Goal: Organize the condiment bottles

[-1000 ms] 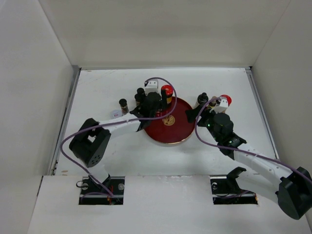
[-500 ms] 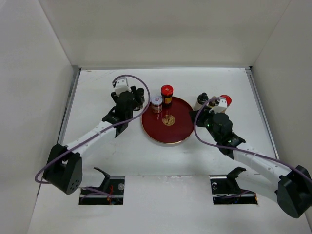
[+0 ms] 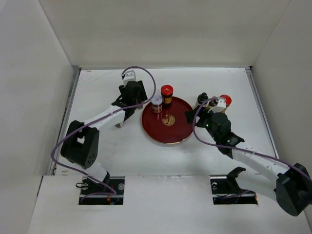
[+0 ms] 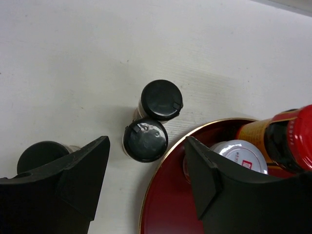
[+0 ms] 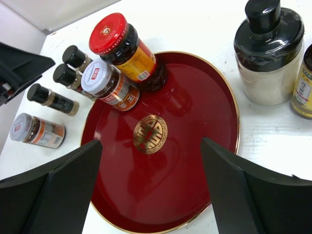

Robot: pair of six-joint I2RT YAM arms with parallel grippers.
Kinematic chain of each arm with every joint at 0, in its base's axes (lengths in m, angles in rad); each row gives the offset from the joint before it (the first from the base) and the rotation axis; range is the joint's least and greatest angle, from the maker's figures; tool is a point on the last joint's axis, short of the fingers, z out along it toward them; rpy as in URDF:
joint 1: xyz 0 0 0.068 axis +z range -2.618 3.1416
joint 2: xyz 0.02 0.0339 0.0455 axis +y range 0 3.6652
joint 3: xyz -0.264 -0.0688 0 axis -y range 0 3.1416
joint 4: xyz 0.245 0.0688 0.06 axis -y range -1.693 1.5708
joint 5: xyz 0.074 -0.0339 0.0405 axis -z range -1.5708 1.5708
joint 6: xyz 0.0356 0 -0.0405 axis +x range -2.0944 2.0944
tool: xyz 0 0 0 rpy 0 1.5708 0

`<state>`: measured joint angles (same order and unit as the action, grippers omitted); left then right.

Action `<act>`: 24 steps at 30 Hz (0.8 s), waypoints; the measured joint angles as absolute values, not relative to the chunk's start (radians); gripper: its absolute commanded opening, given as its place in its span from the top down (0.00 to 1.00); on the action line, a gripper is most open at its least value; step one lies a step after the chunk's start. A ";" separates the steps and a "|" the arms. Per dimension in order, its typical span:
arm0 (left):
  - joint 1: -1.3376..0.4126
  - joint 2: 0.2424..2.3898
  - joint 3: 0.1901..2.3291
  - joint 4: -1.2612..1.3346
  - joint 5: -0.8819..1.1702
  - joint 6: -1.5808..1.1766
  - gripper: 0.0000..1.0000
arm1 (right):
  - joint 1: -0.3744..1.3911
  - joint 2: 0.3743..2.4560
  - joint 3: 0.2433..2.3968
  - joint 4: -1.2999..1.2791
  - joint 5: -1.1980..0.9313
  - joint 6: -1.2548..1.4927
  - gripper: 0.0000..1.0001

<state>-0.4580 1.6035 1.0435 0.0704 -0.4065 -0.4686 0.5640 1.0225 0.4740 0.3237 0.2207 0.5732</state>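
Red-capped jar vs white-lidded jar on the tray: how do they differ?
Lid: the red-capped jar has a glossy red cap, while the white-lidded jar has a white lid with red print.
Size: the red-capped jar stands taller than the white-lidded jar.
Label: it is yellow-orange on the red-capped jar and redder orange on the white-lidded jar.
Shared: both are upright, side by side near one edge of the tray, and both have dark contents.

Bright, even overhead light is washing the white tabletop [image 3: 219, 83] nearly flat — shadows are falling soft and short. The glossy red tray [image 5: 195, 122] is mirroring the jars [image 5: 122, 48]. In the wrist views the near fingers [image 4: 73, 180] are blurring slightly — the black caps [image 4: 145, 140] are catching small glints.
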 measured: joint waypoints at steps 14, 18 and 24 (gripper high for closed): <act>-0.455 1.756 1.126 0.057 -0.417 -0.446 0.69 | 0.564 1.024 0.474 0.323 0.220 0.573 0.09; -0.470 1.750 1.123 0.052 -0.435 -0.444 0.70 | 0.564 1.024 0.474 0.323 0.220 0.573 0.09; -0.547 1.600 1.042 0.019 -0.493 -0.426 0.71 | 0.564 1.024 0.474 0.323 0.220 0.573 0.09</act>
<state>-0.5468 1.6005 1.0424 0.0185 -0.4931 -0.4255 0.5640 1.0245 0.4740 0.3233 0.2199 0.5728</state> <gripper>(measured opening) 0.422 0.908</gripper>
